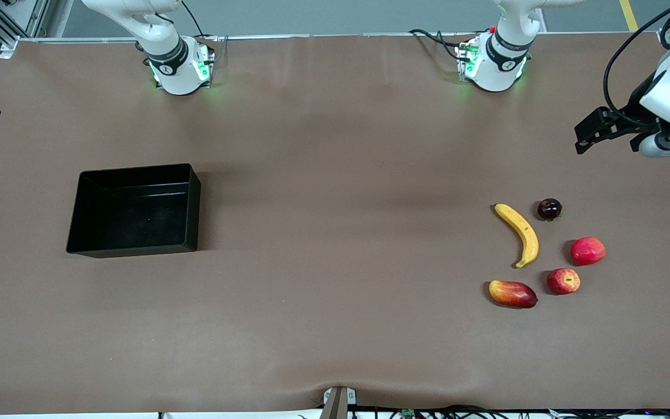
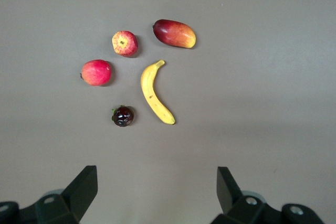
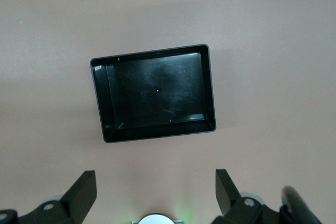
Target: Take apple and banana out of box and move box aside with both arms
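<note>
Five fruits lie in a loose cluster on the brown table (image 1: 335, 326) toward the left arm's end: a banana (image 1: 519, 233), a small red apple (image 1: 563, 281) with a stem dimple just nearer the front camera than it, a mango (image 1: 513, 294) beside that apple, a plain red round fruit (image 1: 588, 251), and a dark purple round fruit (image 1: 549, 209) farthest from the camera. None of them touch. Well apart, toward the right arm's end, sits the black tray (image 1: 91, 247), holding nothing. The left gripper (image 2: 156, 186) hangs above the table near the fruit, fingers spread wide, gripping nothing. The right gripper (image 3: 155, 188) hangs high above the tray, fingers likewise spread.
</note>
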You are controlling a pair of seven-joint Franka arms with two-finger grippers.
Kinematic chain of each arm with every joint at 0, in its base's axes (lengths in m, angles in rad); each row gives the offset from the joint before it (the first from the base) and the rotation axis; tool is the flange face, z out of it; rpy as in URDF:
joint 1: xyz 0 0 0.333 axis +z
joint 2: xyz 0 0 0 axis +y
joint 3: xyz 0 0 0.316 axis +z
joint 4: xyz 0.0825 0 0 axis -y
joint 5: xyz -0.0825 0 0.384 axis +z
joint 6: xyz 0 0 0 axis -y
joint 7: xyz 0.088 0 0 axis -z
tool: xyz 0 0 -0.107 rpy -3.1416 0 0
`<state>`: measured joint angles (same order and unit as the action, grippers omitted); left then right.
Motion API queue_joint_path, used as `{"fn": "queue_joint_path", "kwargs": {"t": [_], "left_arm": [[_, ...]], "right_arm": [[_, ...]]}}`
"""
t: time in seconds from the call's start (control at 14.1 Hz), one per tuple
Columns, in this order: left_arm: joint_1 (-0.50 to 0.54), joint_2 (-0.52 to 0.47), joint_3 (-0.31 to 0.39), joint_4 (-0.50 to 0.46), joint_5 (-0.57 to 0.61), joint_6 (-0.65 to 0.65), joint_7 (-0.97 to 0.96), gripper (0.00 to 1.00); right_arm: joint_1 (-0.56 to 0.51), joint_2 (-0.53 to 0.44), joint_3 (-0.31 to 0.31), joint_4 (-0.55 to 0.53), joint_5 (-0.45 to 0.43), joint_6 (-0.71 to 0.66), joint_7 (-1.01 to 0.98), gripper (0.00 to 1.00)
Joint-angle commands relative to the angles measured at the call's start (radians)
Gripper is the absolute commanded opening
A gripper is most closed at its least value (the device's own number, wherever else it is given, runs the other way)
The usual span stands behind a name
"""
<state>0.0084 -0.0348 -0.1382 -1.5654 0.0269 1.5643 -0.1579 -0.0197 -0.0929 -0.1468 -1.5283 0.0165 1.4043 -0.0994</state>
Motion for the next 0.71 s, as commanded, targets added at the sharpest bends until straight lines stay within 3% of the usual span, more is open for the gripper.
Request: {"fn": "queue_joint_path", "kwargs": {"t": [0.0,0.64], "left_arm": [[0.008,-0.013,0.000,0.014,-0.019,-0.023,0.001,1.00],[0.008,-0.019,0.000,0.027,-0.010,-0.050,0.012,1.00]], "right_arm": [[0.004,0.002,0.006,0.014,-0.029,-0.013,0.043,1.00],[0.007,0.002,0.006,0.016,-0.043,-0.010,0.041,1.00]]}}
